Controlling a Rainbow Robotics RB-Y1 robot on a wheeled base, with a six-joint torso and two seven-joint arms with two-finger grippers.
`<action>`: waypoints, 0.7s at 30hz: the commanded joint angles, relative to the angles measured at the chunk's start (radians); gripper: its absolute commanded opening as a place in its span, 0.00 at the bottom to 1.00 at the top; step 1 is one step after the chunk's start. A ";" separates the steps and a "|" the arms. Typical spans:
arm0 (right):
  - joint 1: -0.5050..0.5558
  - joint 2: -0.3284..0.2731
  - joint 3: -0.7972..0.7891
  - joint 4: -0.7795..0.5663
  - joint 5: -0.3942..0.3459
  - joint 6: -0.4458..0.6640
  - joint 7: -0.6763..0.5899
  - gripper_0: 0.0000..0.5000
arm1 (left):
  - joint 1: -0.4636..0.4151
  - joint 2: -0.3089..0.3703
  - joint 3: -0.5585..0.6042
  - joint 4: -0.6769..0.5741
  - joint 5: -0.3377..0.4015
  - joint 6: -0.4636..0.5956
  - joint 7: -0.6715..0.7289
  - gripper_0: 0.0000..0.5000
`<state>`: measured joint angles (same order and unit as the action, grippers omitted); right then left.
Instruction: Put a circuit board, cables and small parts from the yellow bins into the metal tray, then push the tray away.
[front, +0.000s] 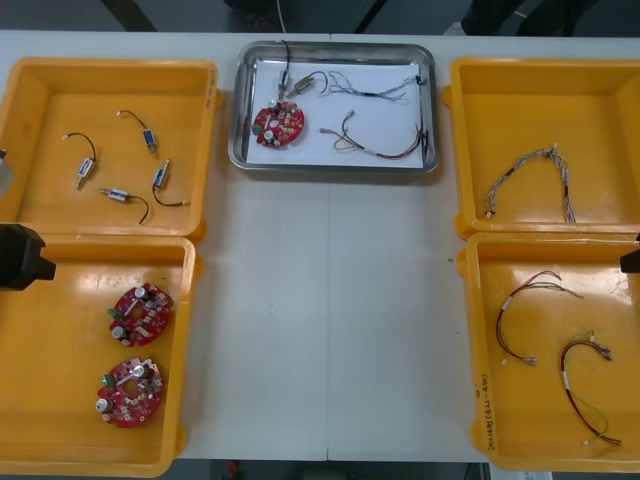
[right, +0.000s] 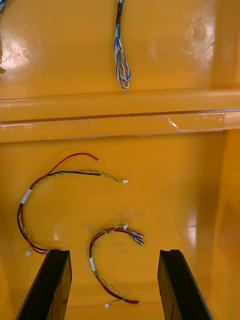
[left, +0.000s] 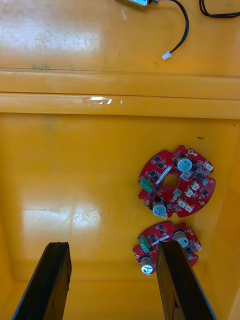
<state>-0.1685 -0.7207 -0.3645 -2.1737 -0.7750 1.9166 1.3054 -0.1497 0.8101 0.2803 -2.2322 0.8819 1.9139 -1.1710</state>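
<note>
metal tray (front: 335, 167) sits at the table's far edge, centre, white inside. in it: a round red circuit board (front: 279, 122) toward the tray's near-left corner, and two small metal parts (front: 300, 85) w/ black leads just beyond it, by the far-left corner. a twisted blue & white cable (front: 375, 88) lies along the tray's far side, and a red & yellow cable (front: 385, 145) lies toward its near-right corner.

left gripper (left: 112, 247) hangs over the near-left bin (front: 60, 400) at the table's left edge, fingers wide apart, nothing held. two spare boards (front: 140, 313) lie in that bin nearer its right wall, one beyond the other, close but apart. the nearer one is partly hidden by a finger in the left wrist view. far-left bin (front: 40, 150) holds four loose metal parts (front: 115, 194) w/ black leads.

right gripper (right: 114, 255) hangs over the near-right bin (front: 600, 300) at the table's right edge, fingers wide apart, empty. two spare red & yellow cables (front: 530, 310) lie on that bin's floor. one of them shows between the fingers, not gripped. far-right bin (front: 600, 120) holds two spare twisted cables (front: 530, 180).
</note>
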 joint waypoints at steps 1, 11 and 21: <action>0.012 0.009 -0.040 -0.029 -0.015 0.003 -0.028 1.00 | 0.015 0.041 0.030 -0.030 -0.001 0.006 -0.024 1.00; 0.015 0.012 -0.040 -0.032 -0.027 0.003 -0.020 1.00 | 0.015 0.041 0.030 -0.030 -0.001 0.006 -0.024 1.00; 0.015 0.012 -0.040 -0.032 -0.027 0.003 -0.020 1.00 | 0.015 0.041 0.030 -0.030 -0.001 0.006 -0.024 1.00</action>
<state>-0.1681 -0.7187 -0.3739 -2.1752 -0.7944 1.9166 1.3054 -0.1497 0.8102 0.2803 -2.2322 0.8819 1.9139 -1.1710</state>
